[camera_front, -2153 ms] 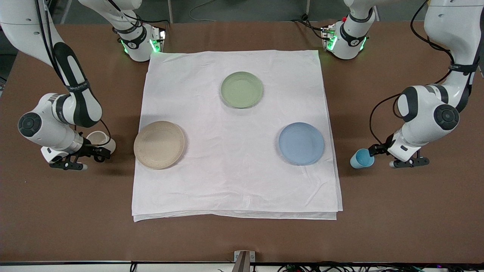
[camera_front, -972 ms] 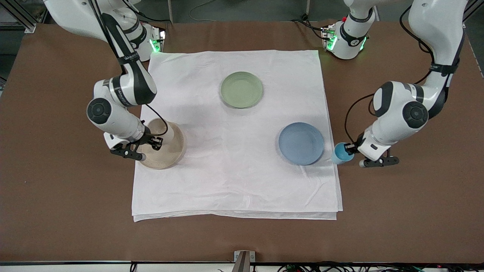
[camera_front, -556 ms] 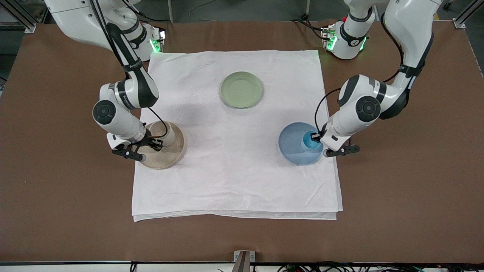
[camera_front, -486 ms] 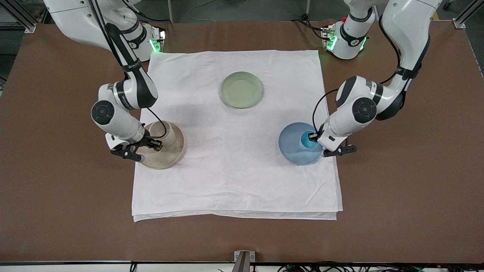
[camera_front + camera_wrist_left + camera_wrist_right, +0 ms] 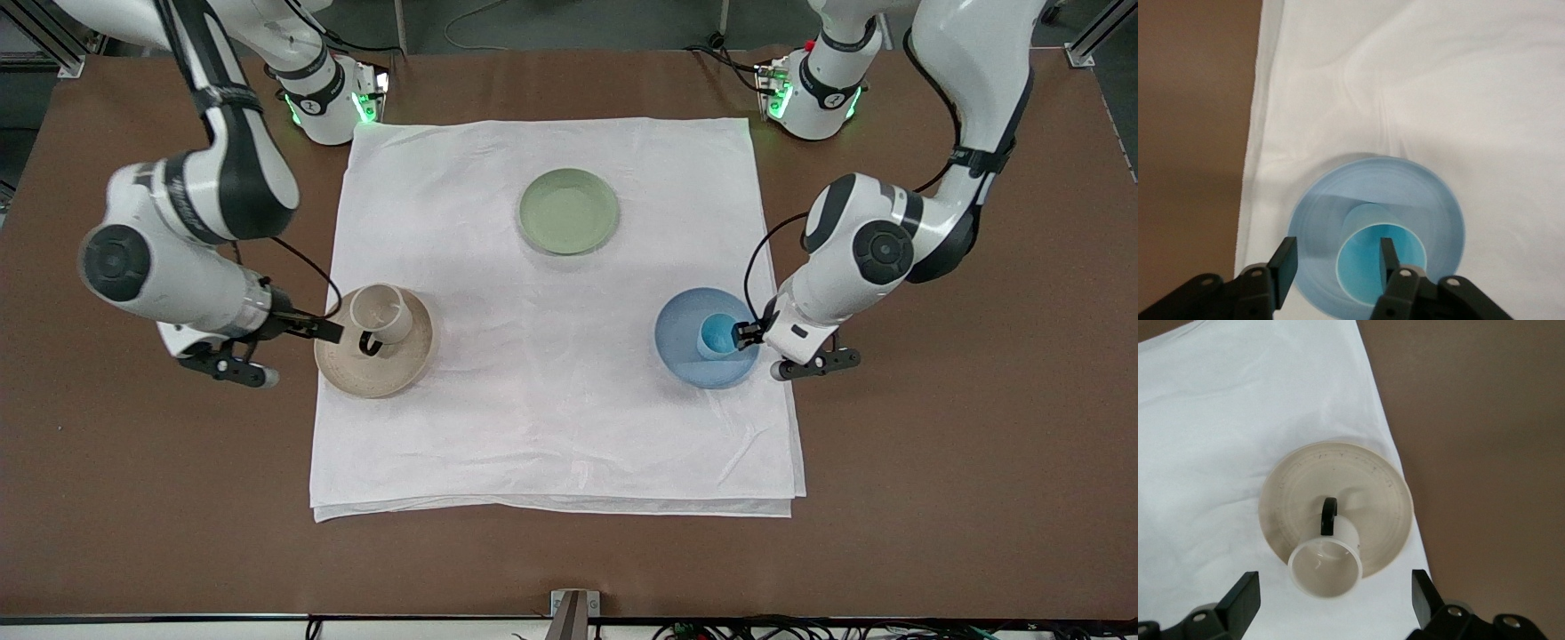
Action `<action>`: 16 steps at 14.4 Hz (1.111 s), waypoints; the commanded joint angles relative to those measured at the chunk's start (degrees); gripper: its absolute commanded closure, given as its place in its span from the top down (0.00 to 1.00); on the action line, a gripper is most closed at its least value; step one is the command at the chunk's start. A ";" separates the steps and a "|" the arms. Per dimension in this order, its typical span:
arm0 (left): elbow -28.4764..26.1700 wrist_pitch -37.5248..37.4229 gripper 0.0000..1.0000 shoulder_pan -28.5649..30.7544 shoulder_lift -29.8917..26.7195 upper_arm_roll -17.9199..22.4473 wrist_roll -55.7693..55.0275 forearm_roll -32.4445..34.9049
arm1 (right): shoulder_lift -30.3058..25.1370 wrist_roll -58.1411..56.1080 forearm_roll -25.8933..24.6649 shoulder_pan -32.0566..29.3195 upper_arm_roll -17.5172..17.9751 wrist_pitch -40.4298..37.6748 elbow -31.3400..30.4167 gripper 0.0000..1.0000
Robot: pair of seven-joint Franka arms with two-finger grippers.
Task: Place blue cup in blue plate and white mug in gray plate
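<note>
The blue cup [image 5: 714, 336] stands upright on the blue plate [image 5: 680, 342], off-centre toward the left arm's end. My left gripper [image 5: 756, 353] is open at the cup. In the left wrist view one finger [image 5: 1388, 257] is over the cup's mouth [image 5: 1365, 267] and the other is outside it over the plate [image 5: 1318, 213]. The white mug [image 5: 380, 311] stands on the gray plate [image 5: 391, 366], its dark handle toward the front camera. My right gripper [image 5: 305, 356] is wide open and empty beside that plate; it [image 5: 1330, 603], the mug [image 5: 1325, 573] and the plate [image 5: 1371, 487] show in the right wrist view.
A pale green plate [image 5: 568, 212] lies on the white cloth [image 5: 551, 400], farther from the front camera than the other two plates. The cloth covers the middle of the brown table [image 5: 933, 489]. Both arm bases stand at the table's edge farthest from the front camera.
My right gripper let go of the mug and drew back off the gray plate toward the right arm's end. My left gripper brought the cup from the table onto the blue plate.
</note>
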 commanded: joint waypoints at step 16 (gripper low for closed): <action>24.64 -44.29 1.00 -4.15 -17.62 17.41 22.30 0.35 | -9.20 -23.79 -3.71 -14.24 1.13 -24.22 12.56 1.00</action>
